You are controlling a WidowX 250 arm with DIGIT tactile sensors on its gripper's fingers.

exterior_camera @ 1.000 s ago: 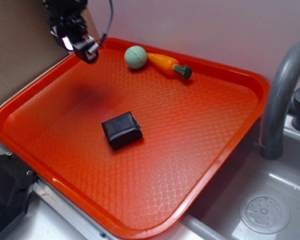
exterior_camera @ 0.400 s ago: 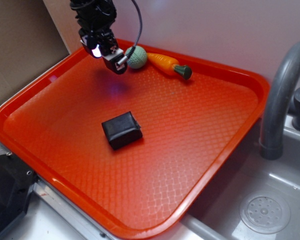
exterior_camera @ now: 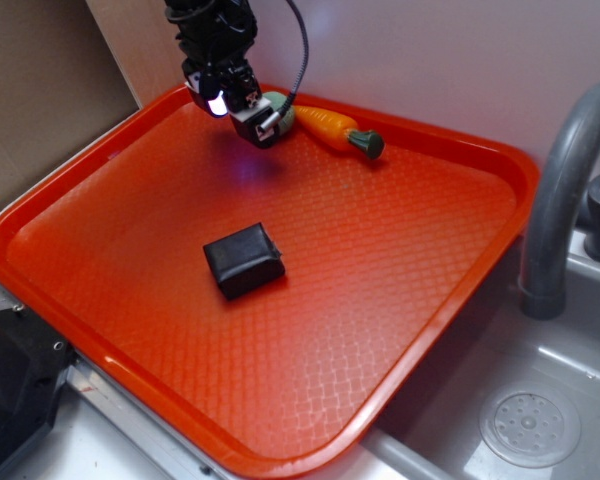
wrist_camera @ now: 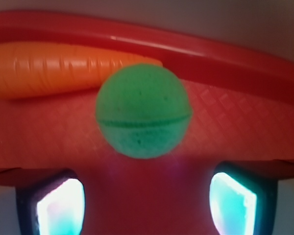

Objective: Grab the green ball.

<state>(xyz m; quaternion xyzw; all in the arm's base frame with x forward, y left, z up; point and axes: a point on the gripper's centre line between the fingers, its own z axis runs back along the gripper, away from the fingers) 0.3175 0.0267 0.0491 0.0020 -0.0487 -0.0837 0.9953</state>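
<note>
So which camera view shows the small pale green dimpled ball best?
The wrist view: the small pale green dimpled ball sits centred, whole and unobstructed. In the exterior view only a sliver shows, because the tool mostly hides it.

Bright, even light; blurry, soft-focus wrist close-up.

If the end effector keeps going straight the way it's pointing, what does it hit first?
Most likely the green ball, centred ahead between the open fingers. The carrot and tray rim lie behind it, though exact depth is unclear.
</note>
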